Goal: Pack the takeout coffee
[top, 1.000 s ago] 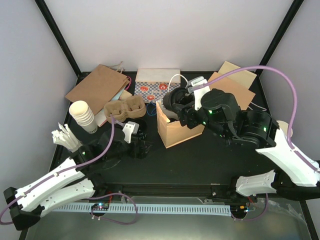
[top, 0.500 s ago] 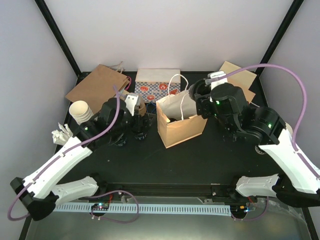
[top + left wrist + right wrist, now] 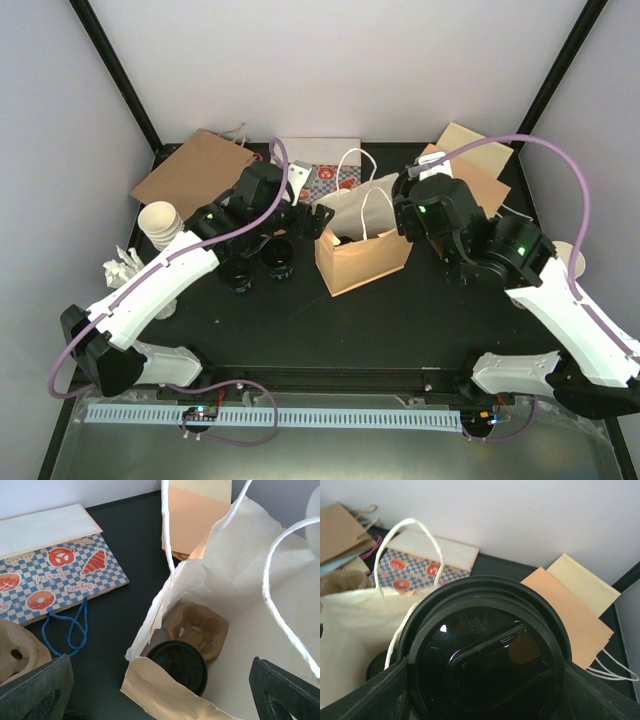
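One lidded coffee cup (image 3: 177, 665) already in paper bag (image 3: 362, 245). Right hand (image 3: 487, 695) grasps second cup (image 3: 487, 640); left hand (image 3: 160, 690) released. Two cups (image 3: 278, 258) unpacked on surface (image 3: 400, 320).

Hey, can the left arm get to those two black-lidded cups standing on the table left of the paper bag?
Probably yes. The two cups stand uncovered right beside the left arm, and the left gripper, open and empty, hovers over the rim of the bag close by.

Left jaws wide, right jaws clamped.
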You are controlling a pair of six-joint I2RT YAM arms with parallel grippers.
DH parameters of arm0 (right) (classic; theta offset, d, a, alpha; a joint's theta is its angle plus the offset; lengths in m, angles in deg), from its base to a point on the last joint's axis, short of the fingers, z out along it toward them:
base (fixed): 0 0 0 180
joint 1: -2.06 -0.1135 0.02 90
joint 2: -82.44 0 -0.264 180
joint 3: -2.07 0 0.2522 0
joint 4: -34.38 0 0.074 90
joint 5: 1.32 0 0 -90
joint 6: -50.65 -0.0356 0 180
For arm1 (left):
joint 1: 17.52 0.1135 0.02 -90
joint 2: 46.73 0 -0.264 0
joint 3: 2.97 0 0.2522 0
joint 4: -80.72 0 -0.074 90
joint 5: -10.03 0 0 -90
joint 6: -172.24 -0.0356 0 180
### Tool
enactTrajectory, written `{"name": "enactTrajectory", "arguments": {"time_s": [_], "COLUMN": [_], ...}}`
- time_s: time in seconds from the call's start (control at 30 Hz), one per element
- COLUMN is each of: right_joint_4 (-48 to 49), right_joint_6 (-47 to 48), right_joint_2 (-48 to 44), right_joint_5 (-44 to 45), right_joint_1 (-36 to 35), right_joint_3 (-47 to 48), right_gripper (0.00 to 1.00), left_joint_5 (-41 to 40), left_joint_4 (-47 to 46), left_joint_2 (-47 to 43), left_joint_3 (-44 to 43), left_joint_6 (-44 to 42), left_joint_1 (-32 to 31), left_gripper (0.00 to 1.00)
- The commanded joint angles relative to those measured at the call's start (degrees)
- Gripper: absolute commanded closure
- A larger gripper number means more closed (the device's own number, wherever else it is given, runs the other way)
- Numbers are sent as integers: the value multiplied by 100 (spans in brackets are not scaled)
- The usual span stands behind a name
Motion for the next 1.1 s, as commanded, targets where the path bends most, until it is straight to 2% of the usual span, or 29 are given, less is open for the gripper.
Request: {"name": "enactTrajectory", "arguments": {"time_s": [0.0,0.4,0.57,0.73,0.93,1.07], "right_joint_4": [9,55,-186,-294,-375,-319], "right_joint_6": [-43,82,5,-154,-196,-154], "right_joint_2": [63,-303,-526,-904,-1267,-1393], "right_joint_5": [-265,-2158,-2614,-3068,-3610,-3736], "right_joint_1": [31,37,33,38,36,36], "right_joint_3": [-220,-646,-1005,-1485,-1938,-2163], "right_gripper": [28,28,28,28,29,29], "left_joint_5": [30,-2,220,812,868,820], "left_joint_4": [74,174,239,425,506,599], "left_joint_2": [154,78,63,141,41,60], "left_joint_3": [-318,-239,-256,-421,-491,-524], "left_joint_6": [-264,-458,-620,-845,-1169,-1350], "left_joint_1": [46,57,59,10,-227,-598], "left_gripper": [1,1,1,4,4,5]}}
